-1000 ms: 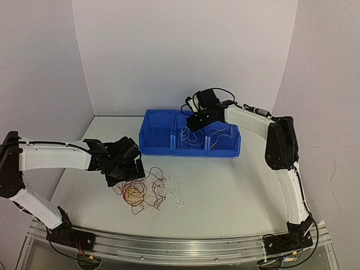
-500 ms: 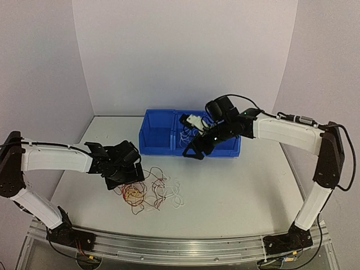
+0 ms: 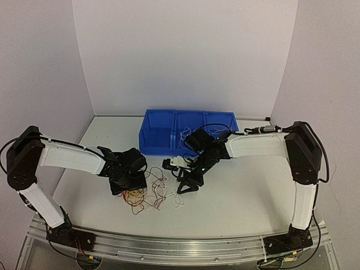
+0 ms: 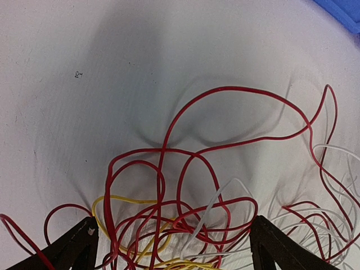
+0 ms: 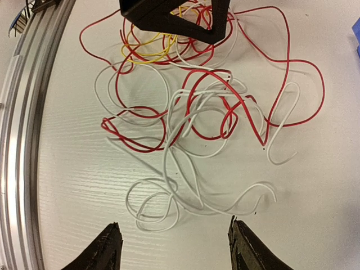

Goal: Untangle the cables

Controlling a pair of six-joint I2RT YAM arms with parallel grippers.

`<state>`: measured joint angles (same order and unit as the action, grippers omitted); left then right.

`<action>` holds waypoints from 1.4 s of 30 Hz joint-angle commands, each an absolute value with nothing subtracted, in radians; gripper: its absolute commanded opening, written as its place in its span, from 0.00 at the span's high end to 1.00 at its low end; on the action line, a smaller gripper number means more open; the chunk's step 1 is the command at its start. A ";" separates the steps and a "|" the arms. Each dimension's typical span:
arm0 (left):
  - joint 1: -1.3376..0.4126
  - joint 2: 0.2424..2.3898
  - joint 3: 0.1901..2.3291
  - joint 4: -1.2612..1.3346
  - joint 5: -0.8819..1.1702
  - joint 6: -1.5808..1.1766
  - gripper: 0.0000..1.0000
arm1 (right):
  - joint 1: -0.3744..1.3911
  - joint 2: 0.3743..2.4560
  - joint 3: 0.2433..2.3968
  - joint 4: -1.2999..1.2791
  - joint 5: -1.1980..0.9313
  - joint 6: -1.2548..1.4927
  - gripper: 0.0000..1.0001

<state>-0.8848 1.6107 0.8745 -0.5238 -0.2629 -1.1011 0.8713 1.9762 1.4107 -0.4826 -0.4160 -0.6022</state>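
1. Right gripper (image 3: pixel 186 184) has swung from the bin (image 3: pixel 158 147) down to the cables (image 3: pixel 153 194); jaws wide, empty.
2. Left gripper (image 4: pixel 171 244) is also wide, straddling the red/yellow loops.
3. Cables lie on the table (image 3: pixel 242 191) between the grippers.
4. They look light, springy and snag-prone. Pinch the outlying white loop (image 5: pixel 152 205), not the knot.

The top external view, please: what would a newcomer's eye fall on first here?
The loose tangle of red, yellow and white cables on the white table, front centre-left. The left end effector hangs open over its left edge, the right end effector open over its right. Behind them stands a bright blue bin.
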 commanded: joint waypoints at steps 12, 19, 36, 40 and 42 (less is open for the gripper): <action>-0.887 1.666 0.878 -0.486 -0.247 -1.111 0.14 | 0.874 2.080 1.472 -0.359 -0.383 -0.701 0.50; -0.887 1.689 0.881 -0.479 -0.237 -1.111 0.16 | 0.873 2.100 1.478 -0.346 -0.374 -0.708 0.66; -0.887 1.743 0.901 -0.460 -0.238 -1.143 0.29 | 0.874 1.938 1.265 0.025 -0.217 -0.253 1.00; -0.887 1.714 0.862 -0.461 -0.253 -1.177 0.37 | 0.874 1.815 1.171 0.108 0.224 -0.079 1.00; -0.885 1.706 0.845 -0.467 -0.261 -1.199 0.44 | 0.874 1.744 1.128 0.109 0.420 -0.032 1.00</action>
<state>-0.8848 1.7069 0.8971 -0.4611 -0.2835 -1.1333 0.8772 1.9183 1.1848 -0.0097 -0.0628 -0.2432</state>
